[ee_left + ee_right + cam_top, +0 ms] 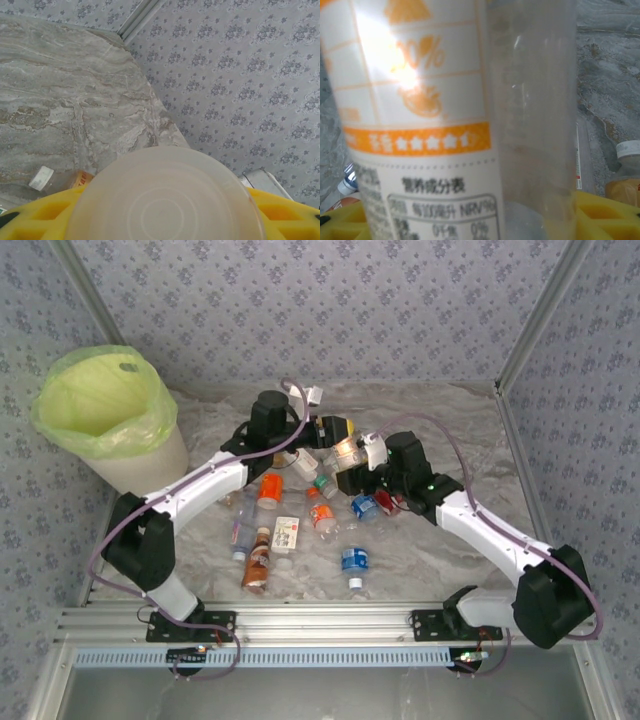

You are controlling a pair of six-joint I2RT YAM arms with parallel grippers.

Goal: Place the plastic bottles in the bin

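- Left claw: its yellow fingers flank the base end of a clear bottle, which fills the gap between them. Whether they press it cannot be told.
- Right claw: set just beside the left claw above mid-table. The same bottle stands between its fingers, white-and-orange label hard against its camera. Grip likewise cannot be told.
- Loose bottles: scattered on the table below the claws, toward the arm bases.
- Bin: upright and bag-lined, well apart to the left of both claws.
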